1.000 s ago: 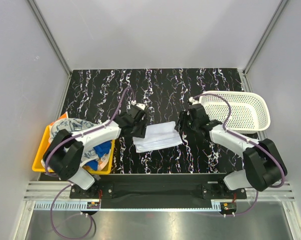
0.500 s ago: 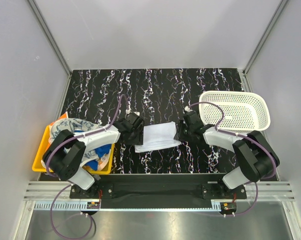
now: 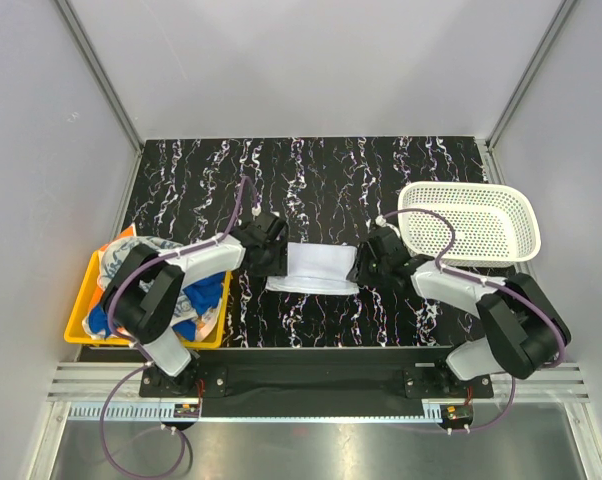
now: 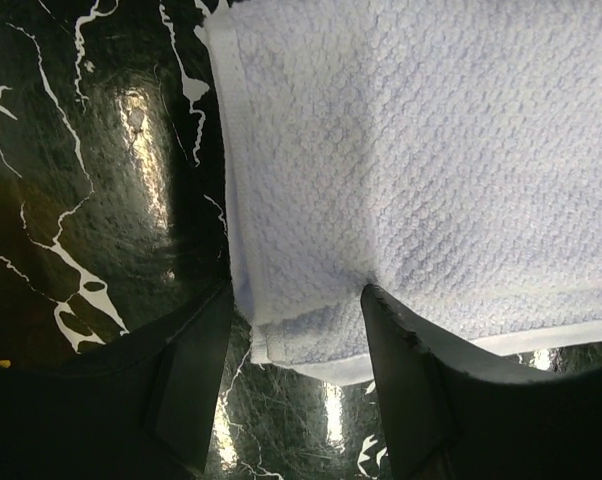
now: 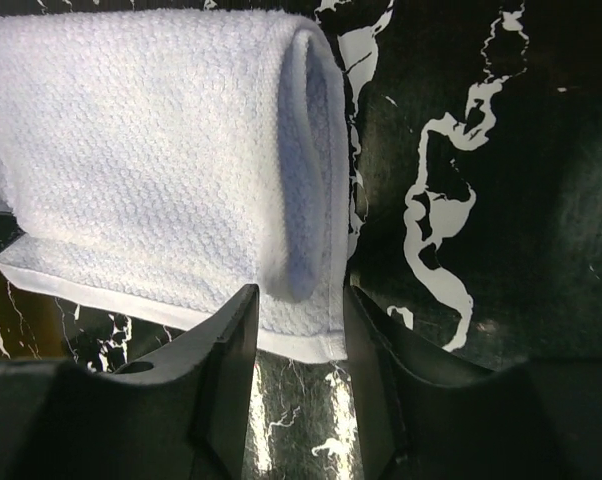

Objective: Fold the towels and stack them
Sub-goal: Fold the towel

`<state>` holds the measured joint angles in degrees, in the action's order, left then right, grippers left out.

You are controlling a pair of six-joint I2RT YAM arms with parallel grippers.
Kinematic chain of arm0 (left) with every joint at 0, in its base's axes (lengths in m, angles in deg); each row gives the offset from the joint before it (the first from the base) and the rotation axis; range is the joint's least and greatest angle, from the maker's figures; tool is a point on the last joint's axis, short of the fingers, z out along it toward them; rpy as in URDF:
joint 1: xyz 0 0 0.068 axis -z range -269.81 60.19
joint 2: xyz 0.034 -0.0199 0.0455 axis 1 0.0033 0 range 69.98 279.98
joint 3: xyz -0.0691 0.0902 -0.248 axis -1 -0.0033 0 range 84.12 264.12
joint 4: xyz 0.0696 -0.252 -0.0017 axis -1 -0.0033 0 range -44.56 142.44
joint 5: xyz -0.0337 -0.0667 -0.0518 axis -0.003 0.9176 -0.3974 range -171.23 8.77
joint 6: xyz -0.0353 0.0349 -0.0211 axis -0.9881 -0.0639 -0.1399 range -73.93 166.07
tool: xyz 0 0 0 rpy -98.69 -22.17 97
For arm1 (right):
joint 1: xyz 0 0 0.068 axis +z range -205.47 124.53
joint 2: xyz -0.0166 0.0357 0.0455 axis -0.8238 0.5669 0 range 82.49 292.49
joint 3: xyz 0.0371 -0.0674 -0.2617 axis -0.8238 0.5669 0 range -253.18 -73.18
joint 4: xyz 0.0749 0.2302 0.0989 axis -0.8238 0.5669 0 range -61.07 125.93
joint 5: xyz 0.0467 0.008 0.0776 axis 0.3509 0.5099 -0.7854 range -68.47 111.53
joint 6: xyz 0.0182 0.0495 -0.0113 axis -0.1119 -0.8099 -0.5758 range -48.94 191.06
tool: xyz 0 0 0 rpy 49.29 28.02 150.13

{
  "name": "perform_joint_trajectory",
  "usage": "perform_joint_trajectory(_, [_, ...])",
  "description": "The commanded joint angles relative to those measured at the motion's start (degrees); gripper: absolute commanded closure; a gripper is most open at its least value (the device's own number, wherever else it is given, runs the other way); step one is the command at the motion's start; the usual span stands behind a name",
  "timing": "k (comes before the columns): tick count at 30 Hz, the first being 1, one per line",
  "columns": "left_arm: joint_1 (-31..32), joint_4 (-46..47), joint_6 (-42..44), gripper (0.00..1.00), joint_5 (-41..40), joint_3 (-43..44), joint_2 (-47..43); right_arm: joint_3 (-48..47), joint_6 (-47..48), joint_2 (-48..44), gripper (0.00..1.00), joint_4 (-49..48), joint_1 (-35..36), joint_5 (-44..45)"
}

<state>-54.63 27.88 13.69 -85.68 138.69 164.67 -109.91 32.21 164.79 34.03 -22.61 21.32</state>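
A folded off-white towel (image 3: pixel 313 268) lies flat on the black marbled table (image 3: pixel 311 180) between my two grippers. My left gripper (image 3: pixel 268 256) is at the towel's left end. In the left wrist view its jaws (image 4: pixel 296 292) stand partly open over the near corner of the towel (image 4: pixel 431 150). My right gripper (image 3: pixel 366 266) is at the right end. Its jaws (image 5: pixel 296 300) stand partly apart astride the rolled fold of the towel (image 5: pixel 141 160), which is not squeezed. More towels, patterned blue-white (image 3: pixel 159 250) and royal blue (image 3: pixel 207 296), are heaped at the left.
A yellow bin (image 3: pixel 78 318) at the near left edge holds the heaped towels. A white perforated basket (image 3: pixel 471 222) stands at the right, just behind my right arm. The enclosure's grey walls close the table in at the back and sides.
The towel has turned from tilted to level across the table. Both grippers have shifted with its ends. The right jaws narrowed, then widened a little.
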Motion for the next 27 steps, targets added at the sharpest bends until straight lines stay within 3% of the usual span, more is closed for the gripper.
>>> perform_joint_trajectory(1, [-0.1,-0.7,0.9,0.4,0.6,-0.5,-4.6,-2.5,0.7,-3.4,0.53,3.2,0.4,3.5])
perform_joint_trajectory(9, [-1.1,-0.7,-0.2,0.4,0.1,-0.8,-6.9,-4.8,0.0,-4.5,0.53,4.7,0.5,3.8])
perform_joint_trajectory(27, [-2.7,4.3,-2.2,0.49,2.2,-2.0,-1.8,-4.7,-2.1,0.9,0.58,1.8,0.5,2.0])
